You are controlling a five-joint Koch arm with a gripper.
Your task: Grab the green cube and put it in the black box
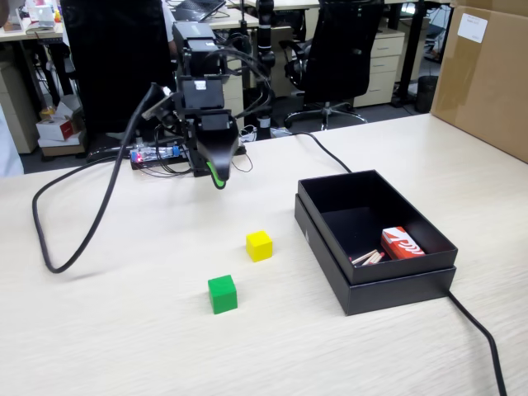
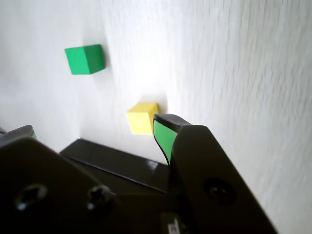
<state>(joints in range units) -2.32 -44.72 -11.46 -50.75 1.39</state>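
The green cube [image 1: 222, 294] [image 2: 85, 59] rests on the pale table, toward the front of the fixed view. The black box [image 1: 417, 283] stands to the right of it, open at the top. My gripper [image 1: 217, 175] [image 2: 95, 130] hangs in the air near the arm's base, well behind the cube and off the table. In the wrist view its two green-lined fingertips [image 2: 163, 134] stand far apart with nothing between them, so it is open. The green cube lies beyond them in that view, at the upper left.
A yellow cube [image 1: 259, 245] [image 2: 141, 119] sits between the gripper and the green cube. Inside the black box lie a red-and-white packet [image 1: 402, 243] and some wooden sticks [image 1: 367, 258]. A black cable [image 1: 91, 227] loops on the left, another cable [image 1: 483, 334] runs past the box, and a brown carton [image 1: 487, 78] stands back right.
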